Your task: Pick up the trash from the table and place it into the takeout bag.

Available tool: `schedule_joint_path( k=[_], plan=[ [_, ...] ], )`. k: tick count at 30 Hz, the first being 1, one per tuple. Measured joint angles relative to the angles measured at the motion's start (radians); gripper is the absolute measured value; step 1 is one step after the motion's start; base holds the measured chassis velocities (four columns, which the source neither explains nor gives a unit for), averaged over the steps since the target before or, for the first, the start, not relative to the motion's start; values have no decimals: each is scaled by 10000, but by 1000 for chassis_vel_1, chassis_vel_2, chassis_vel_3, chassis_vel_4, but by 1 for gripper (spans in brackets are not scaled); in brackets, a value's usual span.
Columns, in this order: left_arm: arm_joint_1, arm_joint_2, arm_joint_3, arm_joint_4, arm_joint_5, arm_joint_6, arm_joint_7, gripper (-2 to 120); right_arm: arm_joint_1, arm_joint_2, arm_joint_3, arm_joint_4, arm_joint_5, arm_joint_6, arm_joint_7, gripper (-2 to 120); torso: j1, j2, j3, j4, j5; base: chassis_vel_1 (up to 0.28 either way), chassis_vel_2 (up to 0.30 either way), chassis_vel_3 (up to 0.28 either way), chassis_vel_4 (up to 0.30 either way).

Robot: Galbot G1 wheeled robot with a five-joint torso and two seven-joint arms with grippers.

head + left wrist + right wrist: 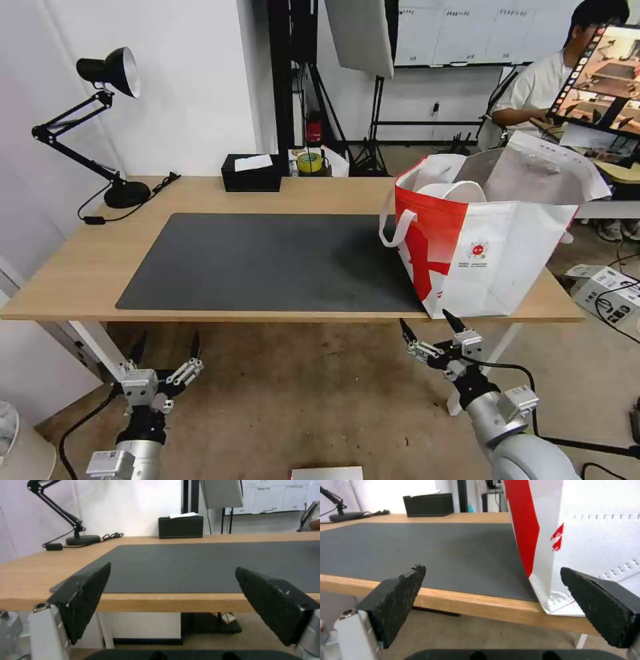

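Note:
The takeout bag (pixel 487 240) stands open at the table's right end, red and white with silver lining and white loop handles; its corner fills one side of the right wrist view (pixel 586 537). The table (pixel 80 267) carries a dark grey mat (pixel 267 260) with nothing lying on it. White containers show inside the bag. My left gripper (pixel 167 350) is held open in front of the table's front edge at the left, empty. My right gripper (pixel 432 327) is open and empty too, just in front of the front edge by the bag. Both wrist views look over the mat (pixel 206 565) between spread black pads (pixel 400 600).
A black desk lamp (pixel 110 120) with its cable stands at the back left. A black tissue box (pixel 252 172) sits at the back edge, a tape roll (pixel 309 162) to its right. Boxes and cables lie on the floor at the right. A person sits at a desk behind.

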Motion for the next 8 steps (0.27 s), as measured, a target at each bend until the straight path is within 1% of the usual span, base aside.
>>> schedule_joint_path(
  k=[8],
  plan=[
    [-14, 1, 5, 8, 2, 25, 5, 100, 0, -1, 0, 0, 0, 0, 0, 100, 0, 0, 0, 1, 0, 0, 0, 0, 0]
  ],
)
